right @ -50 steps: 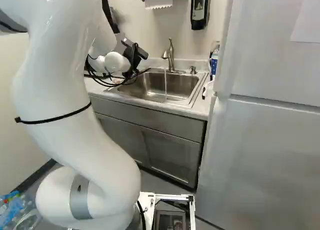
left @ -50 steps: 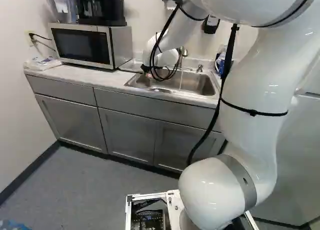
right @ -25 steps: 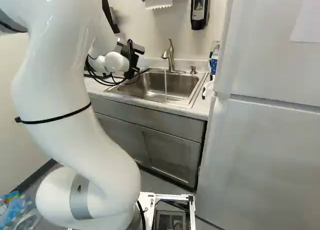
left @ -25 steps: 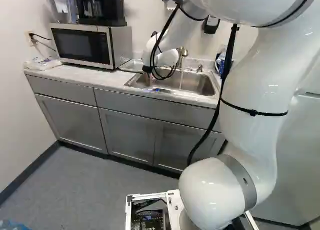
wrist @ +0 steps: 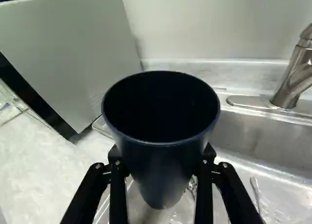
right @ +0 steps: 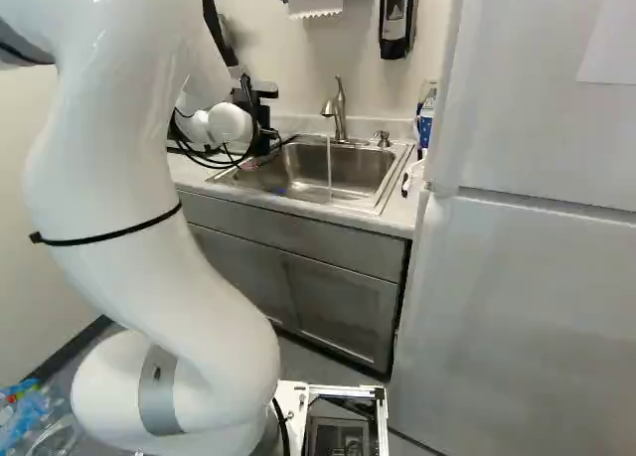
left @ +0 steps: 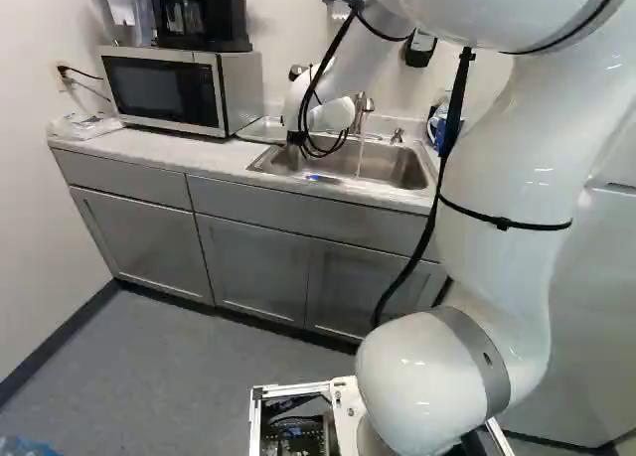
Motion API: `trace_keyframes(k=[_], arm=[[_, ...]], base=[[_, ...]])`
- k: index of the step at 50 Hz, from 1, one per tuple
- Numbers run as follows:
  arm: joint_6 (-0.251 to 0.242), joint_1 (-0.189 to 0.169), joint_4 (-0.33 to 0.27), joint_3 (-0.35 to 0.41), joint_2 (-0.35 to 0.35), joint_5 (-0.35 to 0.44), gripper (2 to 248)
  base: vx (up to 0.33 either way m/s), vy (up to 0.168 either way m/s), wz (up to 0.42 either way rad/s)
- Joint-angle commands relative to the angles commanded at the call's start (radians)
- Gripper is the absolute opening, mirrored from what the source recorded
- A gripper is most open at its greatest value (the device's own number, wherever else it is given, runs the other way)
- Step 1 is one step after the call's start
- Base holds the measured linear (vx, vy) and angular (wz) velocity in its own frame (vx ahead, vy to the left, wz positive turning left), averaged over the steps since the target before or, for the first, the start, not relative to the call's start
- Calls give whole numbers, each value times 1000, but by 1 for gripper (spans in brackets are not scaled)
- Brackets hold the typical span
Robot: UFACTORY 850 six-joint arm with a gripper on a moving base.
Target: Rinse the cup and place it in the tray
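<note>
Currently, the two fingers of the gripper (wrist: 162, 160) pinch the cup (wrist: 161, 138) from opposite sides, below its wide mouth. The cup narrows toward its base, so it could creep in the grip when wet; hold the pressure steady. The mouth faces the wrist camera and the base points down and away, a near-upright pose suited to catching water. The dark interior does not show whether any water is inside. Beneath the cup lies the microwave-side edge of the sink (right: 358, 185), where drips can fall into the basin. A thin utensil (wrist: 255, 187) lies in the basin; keep the base above it. The faucet (right: 340, 110) pours a stream (right: 329, 168) into the basin, and the cup is apart from that stream. If rinsing is incomplete, the next move is sideways into the stream, mouth under the flow; if complete, tip out any water, then go to the tray. These pictures do not settle which applies. A flat rim (wrist: 101, 128) shows on the counter (wrist: 41, 177) beside the microwave (left: 164, 90); it may belong to the tray, but this cannot be confirmed. The arm (right: 109, 208) reaches across to the basin's microwave side; allow clearance there, since a swing that way could knock the cup against the appliance.
</note>
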Motion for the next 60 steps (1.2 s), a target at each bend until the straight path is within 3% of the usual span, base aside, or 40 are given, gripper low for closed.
trace_keyframes(k=[15,31,60], arm=[[-158,0,0,0,0,0,124],[-158,-1,0,-18,-16,0,124],[-158,5,0,-183,-155,34,124]], base=[[0,0,0],[0,0,0],[0,0,0]])
